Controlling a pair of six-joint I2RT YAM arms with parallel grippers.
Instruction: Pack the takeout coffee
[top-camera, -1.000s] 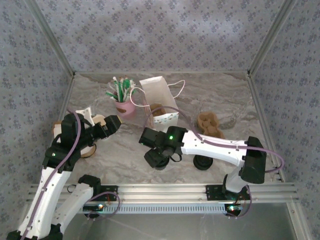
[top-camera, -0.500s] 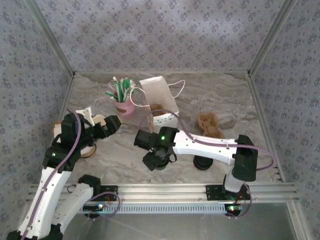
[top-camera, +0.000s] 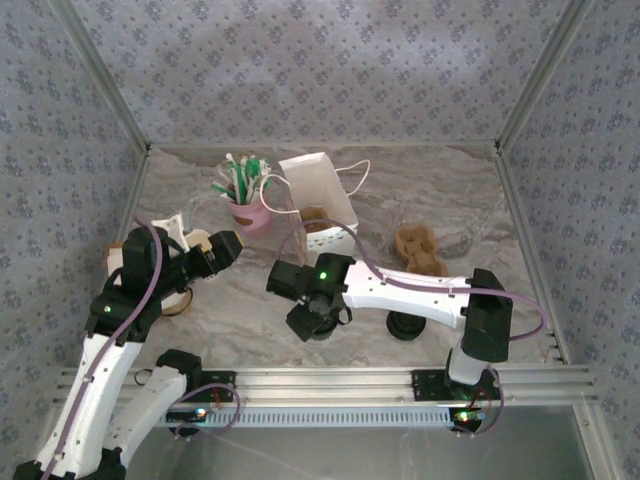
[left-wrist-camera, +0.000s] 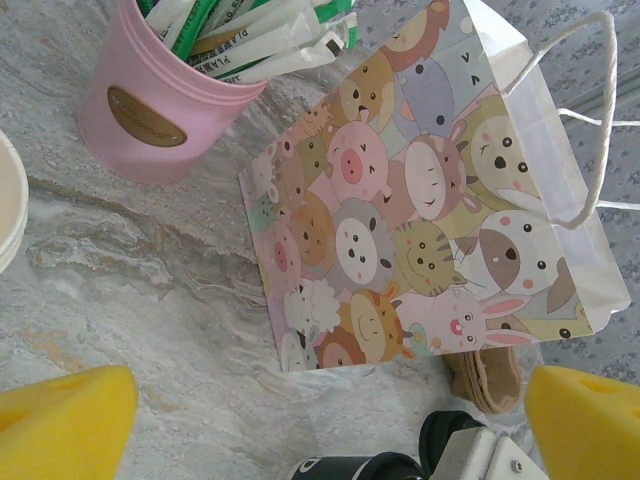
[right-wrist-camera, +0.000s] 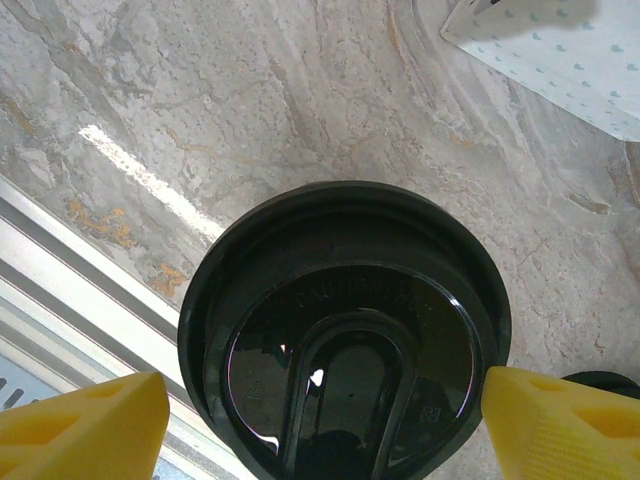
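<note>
I am working on the grasp of the takeout coffee (right-wrist-camera: 345, 330), which is standing upright near the middle of the tabletop's (right-wrist-camera: 200, 90) near edge. The right claw (right-wrist-camera: 320, 418) is sitting over it with its jaws wide, one yellow finger on either side of the black lid. I cannot tell whether the pads are touching the cup.

To do this well, I am aiming to close on the paper wall below the lid's rim, evenly from both sides and gently enough not to crush the cup or pop the lid. I am planning to keep it upright on the lift.

I am also watching the stack of black lids (top-camera: 405, 325) just beside it, toward the right edge.

The white paper bag (left-wrist-camera: 420, 200) is waiting nearer the far edge, next to the pink cup of sachets (left-wrist-camera: 150, 110). The left claw (left-wrist-camera: 320, 430) is hanging wide and empty, facing the bag.
</note>
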